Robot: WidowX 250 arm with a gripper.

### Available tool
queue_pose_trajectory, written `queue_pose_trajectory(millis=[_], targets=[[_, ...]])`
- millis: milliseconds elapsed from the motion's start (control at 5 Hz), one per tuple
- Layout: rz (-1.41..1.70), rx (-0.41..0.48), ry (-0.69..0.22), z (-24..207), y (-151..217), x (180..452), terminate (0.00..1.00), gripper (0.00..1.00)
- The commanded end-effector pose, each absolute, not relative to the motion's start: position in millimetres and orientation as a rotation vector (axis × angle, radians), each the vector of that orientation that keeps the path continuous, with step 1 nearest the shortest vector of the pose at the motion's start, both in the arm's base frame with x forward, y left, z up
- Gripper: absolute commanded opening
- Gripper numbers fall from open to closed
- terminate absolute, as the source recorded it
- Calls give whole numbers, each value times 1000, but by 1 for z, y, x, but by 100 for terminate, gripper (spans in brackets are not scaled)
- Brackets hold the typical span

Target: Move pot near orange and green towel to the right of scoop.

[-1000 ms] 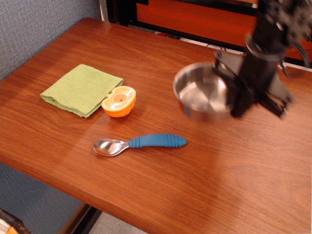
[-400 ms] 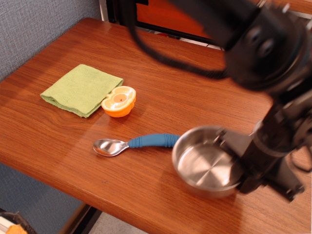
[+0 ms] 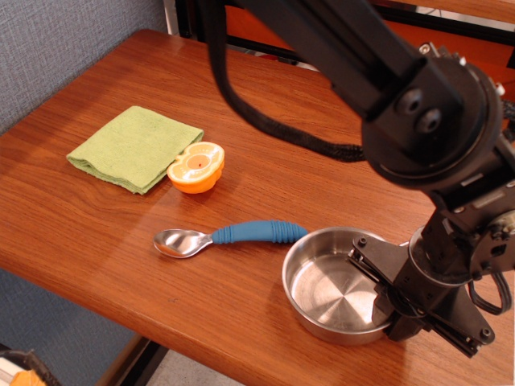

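The shiny steel pot point(image 3: 328, 289) sits low on the wooden table point(image 3: 88, 233), just right of the scoop point(image 3: 241, 235), and its left rim nearly touches the end of the scoop's blue handle. My gripper point(image 3: 389, 304) is shut on the pot's right rim. The fingertips are partly hidden behind the rim, and the wire handle is hidden. The orange point(image 3: 196, 167) lies cut face up at the left, touching the corner of the green towel point(image 3: 129, 147). The dark arm reaches down from the top of the view.
The table's front edge point(image 3: 241, 354) runs close below the pot. A grey wall point(image 3: 56, 40) stands at the left. A black and orange frame point(image 3: 265, 32) runs behind the table.
The gripper carried the pot from the middle right of the table down toward the front, to the right of the scoop's handle, then lowered it slightly.
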State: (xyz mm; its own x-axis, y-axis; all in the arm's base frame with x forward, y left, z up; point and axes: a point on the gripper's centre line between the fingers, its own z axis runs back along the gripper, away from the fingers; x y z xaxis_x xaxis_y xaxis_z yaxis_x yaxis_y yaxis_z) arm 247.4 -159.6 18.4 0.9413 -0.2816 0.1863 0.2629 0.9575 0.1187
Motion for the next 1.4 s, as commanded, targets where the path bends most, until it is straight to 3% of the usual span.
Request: queue_pose_trajectory(millis=[0, 200, 400, 600, 800, 1200], targets=[[-281, -32, -219, 50, -161, 264, 0, 100], [-295, -65, -204, 77, -161, 280, 0, 100], [-273, -55, -278, 109, -150, 301, 0, 100], [-63, 84, -218, 119, -100, 338, 0, 100], [33, 121, -184, 115, -56, 366, 0, 100], [101, 110, -195, 100, 26, 409, 0, 100]])
